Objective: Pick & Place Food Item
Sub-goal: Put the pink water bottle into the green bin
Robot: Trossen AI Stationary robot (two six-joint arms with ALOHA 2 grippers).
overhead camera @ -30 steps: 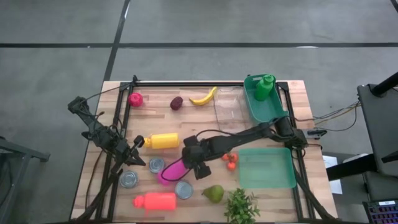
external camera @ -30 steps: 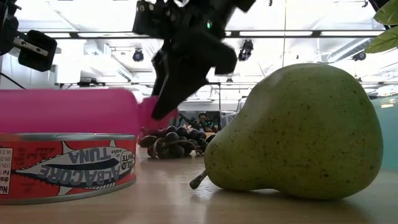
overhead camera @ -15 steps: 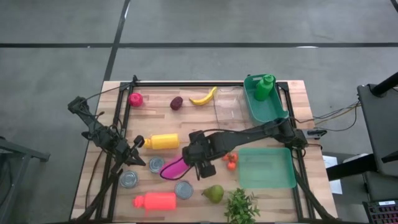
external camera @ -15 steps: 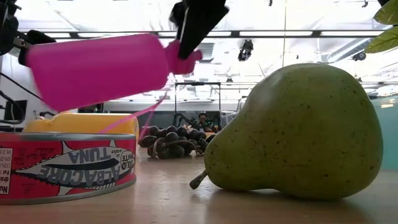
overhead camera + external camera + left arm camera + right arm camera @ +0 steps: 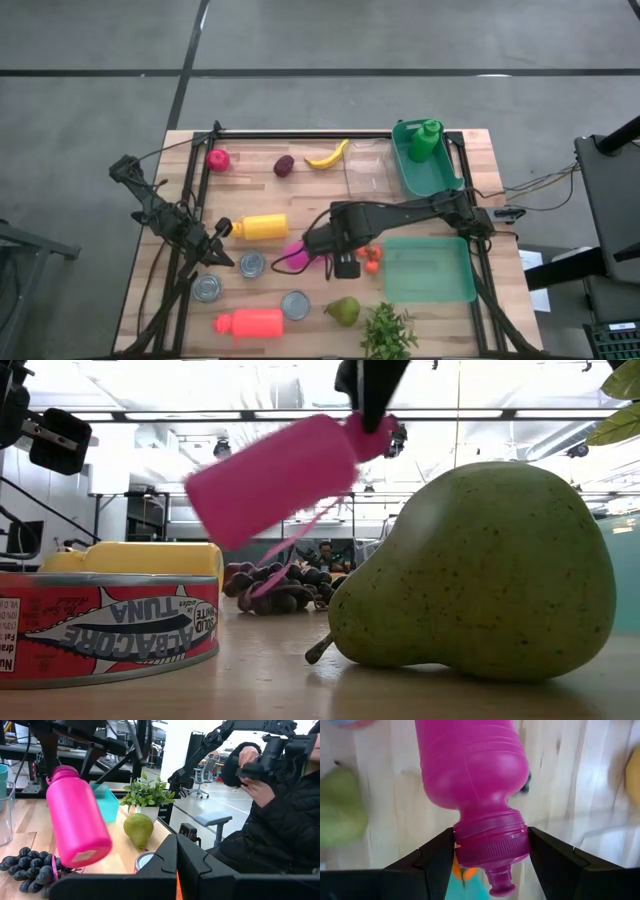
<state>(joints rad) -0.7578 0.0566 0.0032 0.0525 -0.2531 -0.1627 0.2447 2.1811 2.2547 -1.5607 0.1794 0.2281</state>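
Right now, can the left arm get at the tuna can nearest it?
Probably yes. The left gripper is shut and idle at the table's left side, and the nearest tuna can sits just beside it with nothing between. The right gripper holds the pink bottle in the air close by, so clearance is tight.

Three tins: one (image 5: pixel 252 265), another (image 5: pixel 207 289), a third (image 5: pixel 295 304). Three bottles: pink (image 5: pixel 296 256), yellow (image 5: pixel 259 227), red-orange (image 5: pixel 249 323). Two green bins: one (image 5: pixel 429 269), second (image 5: pixel 425 172) with one green dispenser bottle (image 5: pixel 424 139). One pear (image 5: pixel 343 310), one banana (image 5: pixel 327 156), one red fruit (image 5: pixel 218 159), one dark fruit (image 5: pixel 284 165), one grape bunch (image 5: pixel 30 865), one potted plant (image 5: pixel 388 334), one clear container (image 5: pixel 366 172). Tomatoes (image 5: pixel 371 258): at least two.
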